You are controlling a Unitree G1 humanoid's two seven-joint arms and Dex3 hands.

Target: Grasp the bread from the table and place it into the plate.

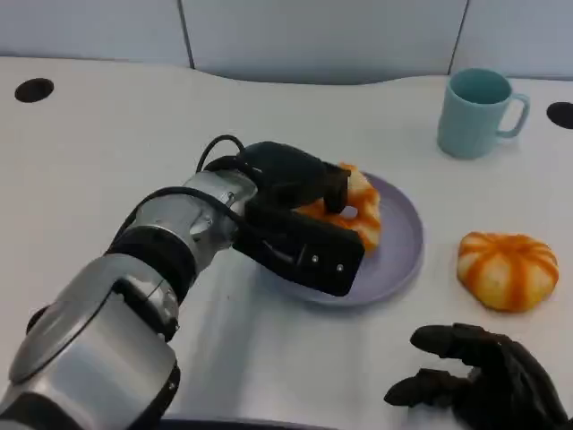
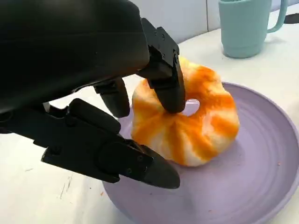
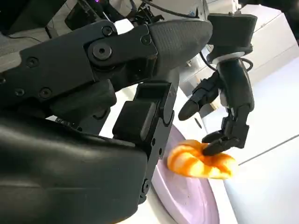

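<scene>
- Fingers [image 2: 170, 93] of the left hand [image 1: 295, 210] are closed on a bread [image 2: 187, 123] that sits on the plate [image 2: 261, 177]; one fingertip presses into its central dimple, the thumb lies low beside it.
- Right hand [image 1: 483, 381] hovers above the desk [image 1: 107, 152] at the near edge, fingers loosely curled, holding nothing.
- Step in hand, as judged: grasping. The bread appears to touch the plate surface, so the next move calls for tightening the fingers and lifting clear without dragging it.
- A second bread [image 1: 507, 269] lies on the desk just beside the plate, untouched.
- Head view shows this second piece and the teal mug [image 1: 479, 112] beyond; the left wrist view alone shows the contact at the dimple.
</scene>
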